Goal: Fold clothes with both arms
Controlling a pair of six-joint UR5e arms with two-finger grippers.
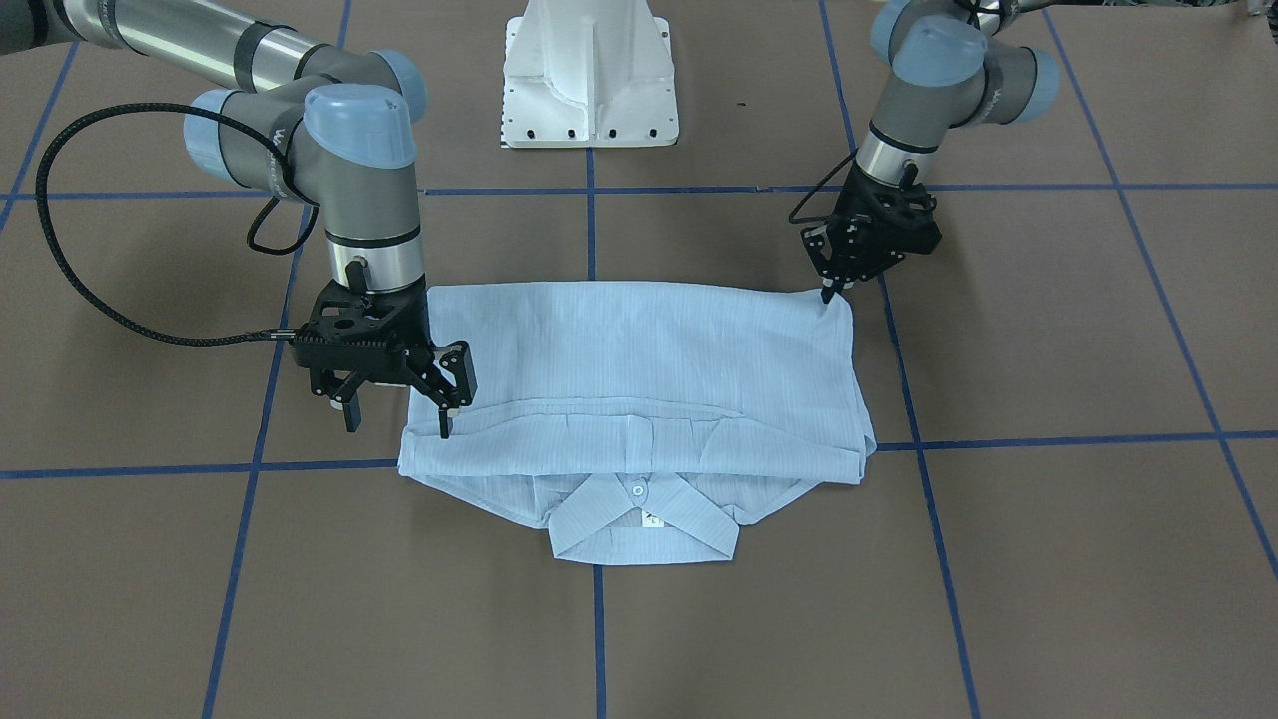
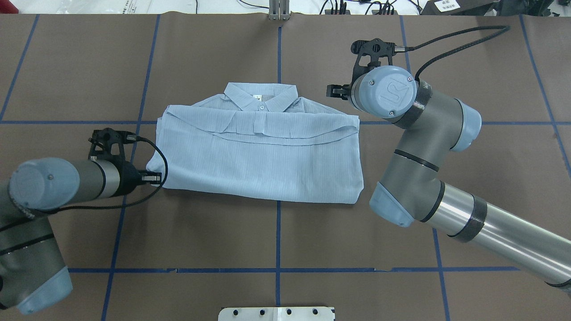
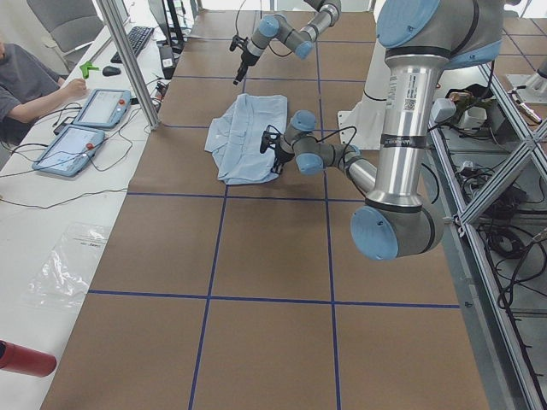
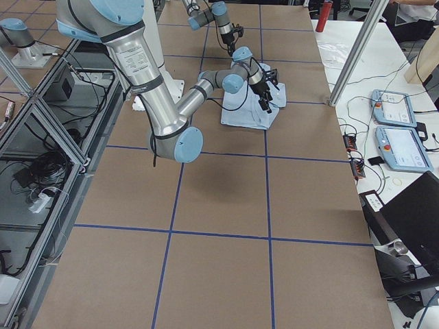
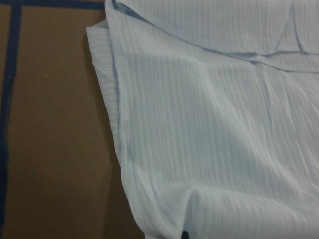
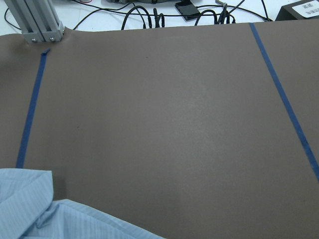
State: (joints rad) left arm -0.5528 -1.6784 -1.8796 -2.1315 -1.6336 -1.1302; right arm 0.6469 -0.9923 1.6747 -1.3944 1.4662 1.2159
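The shirt (image 2: 263, 156) is lying folded at table centre, collar toward twelve o'clock seen from overhead. The left gripper (image 1: 828, 290) is pinching its eight o'clock corner. The right gripper (image 1: 397, 429) is hanging spread open at two o'clock and, I'd say, should be catching both layers before lifting.

The shirt (image 1: 639, 350) is thin, crinkled, matt cloth. Around it the tabletop (image 1: 1048, 330) looks like matt brown paper with blue tape (image 1: 1058, 439). The right arm (image 2: 499, 232) shows shiny brushed metal and smooth plastic caps.
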